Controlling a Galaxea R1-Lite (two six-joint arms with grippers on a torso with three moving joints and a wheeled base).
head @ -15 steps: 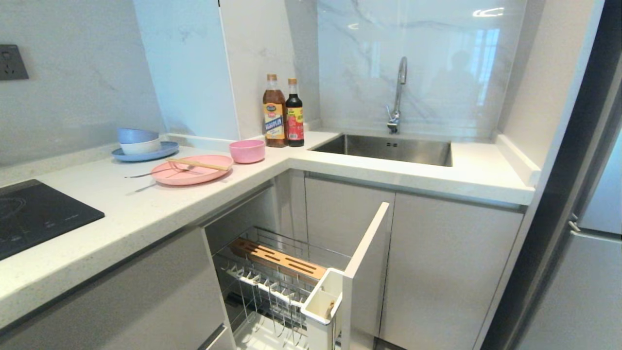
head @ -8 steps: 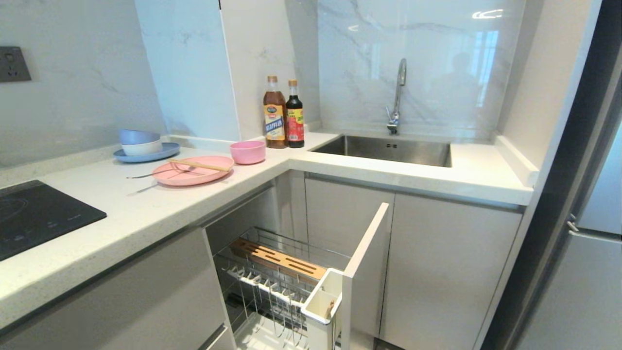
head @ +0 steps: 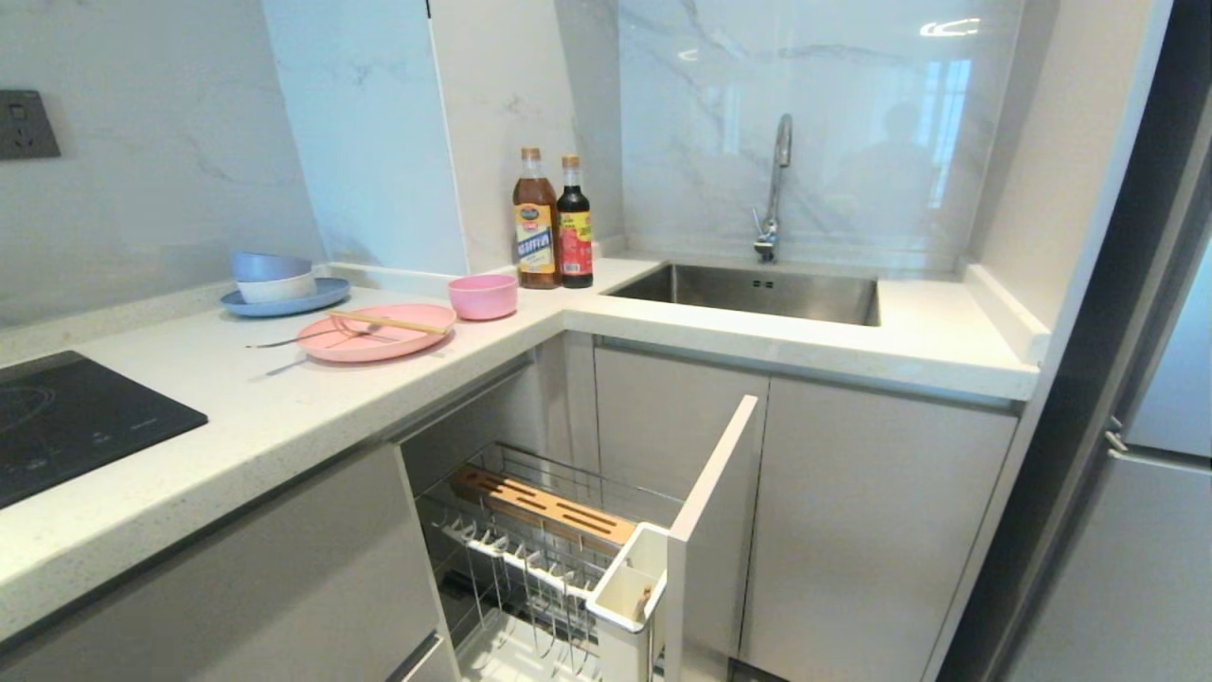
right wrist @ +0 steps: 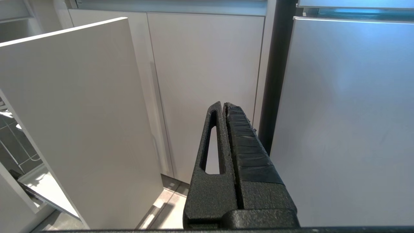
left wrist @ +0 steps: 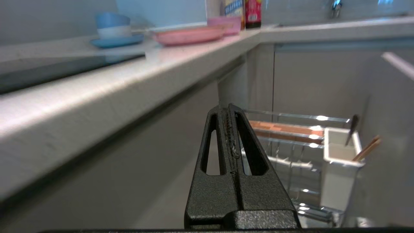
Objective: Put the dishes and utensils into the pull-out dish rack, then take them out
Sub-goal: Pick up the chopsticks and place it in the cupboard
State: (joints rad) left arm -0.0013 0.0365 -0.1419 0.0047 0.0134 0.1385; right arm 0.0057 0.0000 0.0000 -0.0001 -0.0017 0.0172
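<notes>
A pink plate [head: 374,333] lies on the counter with wooden chopsticks [head: 388,321] across it and a silver fork [head: 284,338] poking off its left side. Just right of it stands the pink bowl [head: 482,296]. Below the counter the pull-out dish rack [head: 516,554] is drawn out, showing its wooden board [head: 544,507] and white caddy [head: 630,583]. In the left wrist view the caddy [left wrist: 339,155] holds a dark-handled utensil and some wooden sticks. My left gripper [left wrist: 228,108] is shut and empty, below counter height beside the rack. My right gripper [right wrist: 223,105] is shut and empty, facing cabinet doors. Neither arm shows in the head view.
A blue plate with stacked bowls [head: 282,284] sits at the back left and two sauce bottles [head: 554,223] in the corner. A black cooktop [head: 66,417] is at the left, a sink [head: 757,292] at the right. The rack's front panel [head: 715,493] juts out; a fridge [right wrist: 349,113] stands right.
The whole head view shifted slightly at first, a camera move. Dishes, utensils and rack stand where they were.
</notes>
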